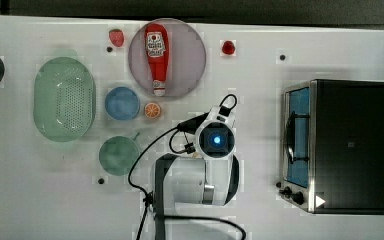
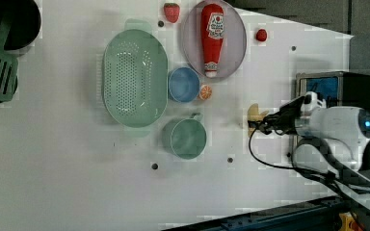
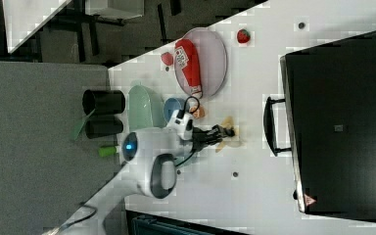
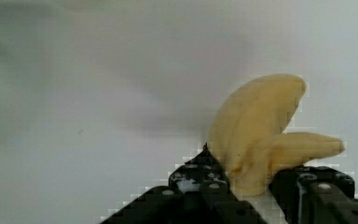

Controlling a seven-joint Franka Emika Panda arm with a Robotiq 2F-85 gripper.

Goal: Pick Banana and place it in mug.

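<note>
between the dark jaws of the gripper (image 4: 249, 179) sits the banana (image 4: 261, 130) — clamped at its base, well apart from the mug (image 2: 187, 137). judged light, stiff, smooth — a mid-body hold should resist twisting better than this end grip.

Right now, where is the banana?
The banana sits between the gripper's fingers; in the left view it lies right of the mug, just left of the toaster oven.

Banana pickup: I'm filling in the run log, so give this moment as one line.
stage: carry | gripper: shut on banana | banana: between the fingers | mug: empty, upright | placed: not yet
</note>
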